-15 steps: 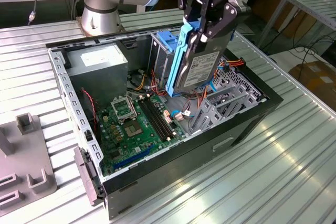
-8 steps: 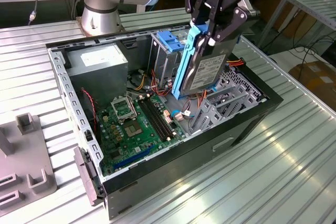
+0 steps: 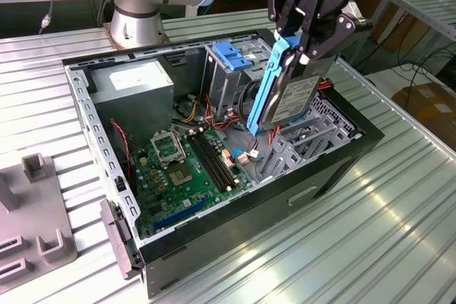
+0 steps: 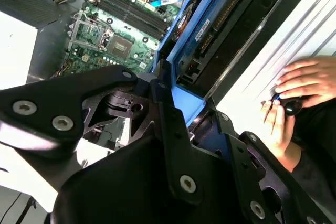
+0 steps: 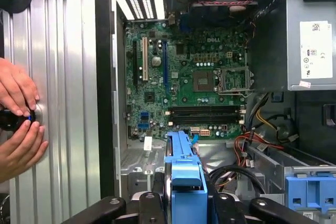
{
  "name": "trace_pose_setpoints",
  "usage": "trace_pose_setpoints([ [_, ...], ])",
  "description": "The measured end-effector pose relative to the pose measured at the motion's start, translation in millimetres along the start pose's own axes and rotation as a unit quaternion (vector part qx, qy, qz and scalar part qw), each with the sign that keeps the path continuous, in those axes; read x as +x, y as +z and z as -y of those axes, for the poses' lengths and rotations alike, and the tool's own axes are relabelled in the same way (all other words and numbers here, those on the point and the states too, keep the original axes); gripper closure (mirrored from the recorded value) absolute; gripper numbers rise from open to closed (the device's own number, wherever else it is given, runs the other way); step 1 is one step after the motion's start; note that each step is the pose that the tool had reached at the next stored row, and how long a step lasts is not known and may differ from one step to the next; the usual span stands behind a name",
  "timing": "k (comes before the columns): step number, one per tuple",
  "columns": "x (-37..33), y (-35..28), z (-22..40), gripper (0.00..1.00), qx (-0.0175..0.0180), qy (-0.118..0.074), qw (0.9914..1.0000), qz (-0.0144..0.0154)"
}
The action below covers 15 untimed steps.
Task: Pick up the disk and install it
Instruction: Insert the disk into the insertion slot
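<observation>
Ribbed metal table (image 3: 370, 233) with an open computer case (image 3: 235, 226) on it. Claw (image 3: 303, 44) is clamped on the disk (image 3: 292, 97), which hangs on edge over the case. I'd line the blue rails (image 3: 265, 90) up square and dodge the cables (image 3: 241, 153).

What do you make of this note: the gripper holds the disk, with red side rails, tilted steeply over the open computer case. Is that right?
Not quite. The side rails are blue, not red, as the exterior view shows. The rest stands: the gripper holds the disk tilted steeply over the open computer case.
</observation>
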<state>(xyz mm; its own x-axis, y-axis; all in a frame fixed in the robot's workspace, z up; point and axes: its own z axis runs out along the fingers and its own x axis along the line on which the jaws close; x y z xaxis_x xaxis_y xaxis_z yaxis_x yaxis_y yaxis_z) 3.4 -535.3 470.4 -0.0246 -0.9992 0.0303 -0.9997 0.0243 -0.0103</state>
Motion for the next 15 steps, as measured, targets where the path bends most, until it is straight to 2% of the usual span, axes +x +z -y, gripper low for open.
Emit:
trace_pose_setpoints([
  [5,1.4,1.4,17.6,0.63,0.0,0.0,1.0,-0.001],
  [8,2.3,2.8,32.0,0.63,0.0,0.0,1.0,-0.0018],
  [13,3.9,5.0,44.4,0.63,0.0001,0.0,1.0,-0.002],
  [15,4.0,5.3,47.5,0.63,0.0,0.0,1.0,-0.0022],
])
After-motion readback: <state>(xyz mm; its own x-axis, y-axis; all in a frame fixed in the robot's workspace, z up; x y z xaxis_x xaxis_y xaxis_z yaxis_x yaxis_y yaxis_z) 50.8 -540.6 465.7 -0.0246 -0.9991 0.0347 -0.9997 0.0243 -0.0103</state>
